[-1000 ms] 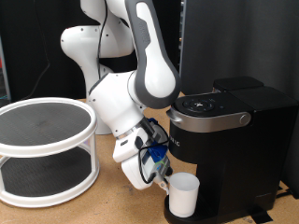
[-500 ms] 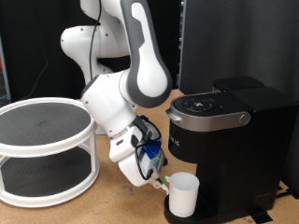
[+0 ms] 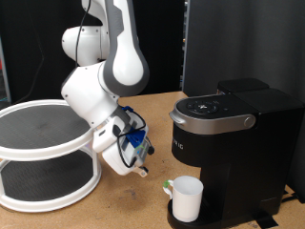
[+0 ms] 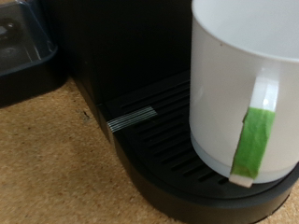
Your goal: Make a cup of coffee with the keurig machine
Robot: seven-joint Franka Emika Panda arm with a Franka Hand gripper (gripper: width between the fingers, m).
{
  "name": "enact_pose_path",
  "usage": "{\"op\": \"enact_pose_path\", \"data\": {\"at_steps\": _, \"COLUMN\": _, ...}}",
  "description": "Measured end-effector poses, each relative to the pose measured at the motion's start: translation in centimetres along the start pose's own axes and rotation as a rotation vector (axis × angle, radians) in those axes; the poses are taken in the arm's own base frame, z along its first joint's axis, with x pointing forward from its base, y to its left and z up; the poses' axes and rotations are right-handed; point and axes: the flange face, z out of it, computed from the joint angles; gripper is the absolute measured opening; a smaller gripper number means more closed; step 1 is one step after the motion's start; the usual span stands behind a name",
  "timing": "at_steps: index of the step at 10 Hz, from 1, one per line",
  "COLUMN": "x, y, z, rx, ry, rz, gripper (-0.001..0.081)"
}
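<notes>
While the cup (image 3: 187, 197) stands on the drip tray of the keurig machine (image 3: 233, 143), the tool (image 3: 141, 172), open and empty, hangs apart at its 9 o'clock above the worktop (image 3: 114, 210).

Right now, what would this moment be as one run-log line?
white handled mug: on black pod coffee maker's drip tray | gripper: beside mug, holding nothing

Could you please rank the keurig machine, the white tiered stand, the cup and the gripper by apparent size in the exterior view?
1. keurig machine.
2. white tiered stand.
3. gripper.
4. cup, on the drip tray.
</notes>
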Motion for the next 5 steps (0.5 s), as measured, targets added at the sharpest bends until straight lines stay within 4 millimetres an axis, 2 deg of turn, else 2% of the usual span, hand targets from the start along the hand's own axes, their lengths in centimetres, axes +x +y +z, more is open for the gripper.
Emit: {"op": "enact_pose_path", "data": {"at_steps": 5, "x": 0.2, "y": -0.8, "z": -5.6, "rx": 0.066, "ry": 0.048, "rz": 0.004, "gripper": 0.0805}}
